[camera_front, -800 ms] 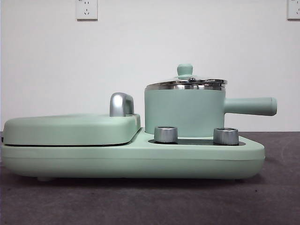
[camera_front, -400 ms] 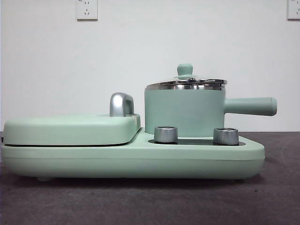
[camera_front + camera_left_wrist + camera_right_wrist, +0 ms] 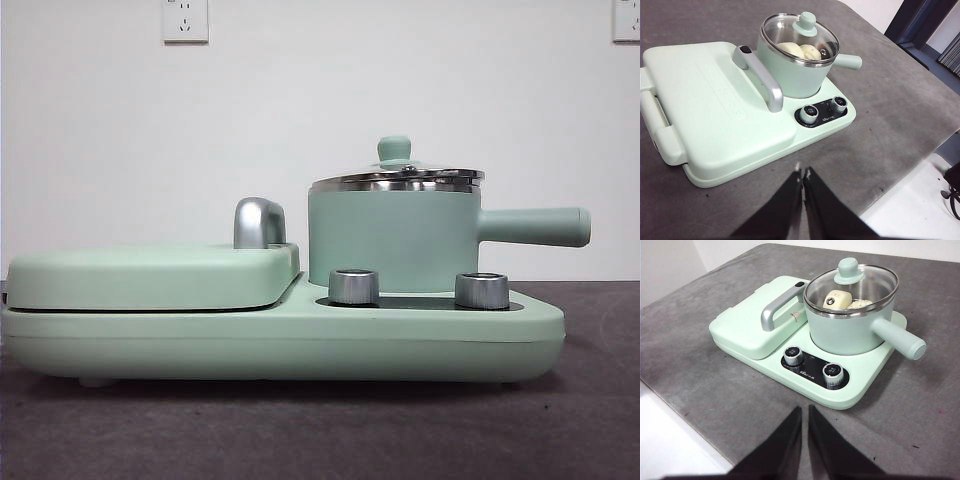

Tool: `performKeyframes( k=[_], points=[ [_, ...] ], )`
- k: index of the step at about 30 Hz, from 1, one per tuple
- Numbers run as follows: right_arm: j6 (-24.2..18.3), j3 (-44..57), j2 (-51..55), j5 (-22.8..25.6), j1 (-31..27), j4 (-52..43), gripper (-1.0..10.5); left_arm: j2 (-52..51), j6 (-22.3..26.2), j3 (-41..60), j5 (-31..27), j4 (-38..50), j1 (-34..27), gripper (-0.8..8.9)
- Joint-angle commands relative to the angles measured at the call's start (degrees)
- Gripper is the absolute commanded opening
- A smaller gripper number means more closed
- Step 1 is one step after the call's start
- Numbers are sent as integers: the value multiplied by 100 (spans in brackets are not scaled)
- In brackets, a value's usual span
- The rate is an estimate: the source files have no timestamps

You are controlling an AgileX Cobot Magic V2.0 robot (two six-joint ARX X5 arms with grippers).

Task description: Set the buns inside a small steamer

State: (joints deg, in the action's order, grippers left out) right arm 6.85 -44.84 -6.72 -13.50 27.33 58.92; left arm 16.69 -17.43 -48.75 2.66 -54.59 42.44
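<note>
The small steamer (image 3: 392, 238) is a mint-green pot with a side handle, standing on the appliance base with its glass lid (image 3: 396, 176) on. It also shows in the left wrist view (image 3: 795, 65) and the right wrist view (image 3: 847, 327). Both buns lie inside under the lid: the smooth cream one (image 3: 836, 300) and the pleated one (image 3: 860, 304); in the left wrist view they show as two pale lumps (image 3: 800, 50). My left gripper (image 3: 802, 176) is shut and empty, held back above the table. My right gripper (image 3: 804, 412) is shut and empty, also held back.
The flat mint-green lidded griddle (image 3: 150, 275) with a chrome handle (image 3: 258, 222) sits beside the steamer on the same base. Two steel knobs (image 3: 354, 286) (image 3: 481, 290) face the front. The grey table's edge (image 3: 900, 185) lies near both grippers.
</note>
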Motion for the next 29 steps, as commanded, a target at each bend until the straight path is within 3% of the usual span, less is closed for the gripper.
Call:
performKeyframes(
  k=[1,7,11,14,16,22,29],
  points=[
    [-2,-26,13,-2,28,-63,20,-11,-15,-37,-33,46,33,9],
    [0,-26,13,0,28,-63,20,-181,0,101,-31,61,-404,9],
    [0,-26,13,-2,28,-63,20,-374,890,459,-326,570,-1226,10],
    [-2,-26,13,-2,28,-63,20,-686,1937,1187,-323,1589,-1799,10],
    [-2,-26,13,-2,28,-63,20,-896,2291,1886,-323,2452,-2173,10],
    [-2,-26,13,0,28,-63,20,-1316,1886,3613,-323,4022,-3163,10],
    [-2,-26,13,0,28,-61,20,-1513,1648,4500,-323,4435,-3773,10]
  ],
)
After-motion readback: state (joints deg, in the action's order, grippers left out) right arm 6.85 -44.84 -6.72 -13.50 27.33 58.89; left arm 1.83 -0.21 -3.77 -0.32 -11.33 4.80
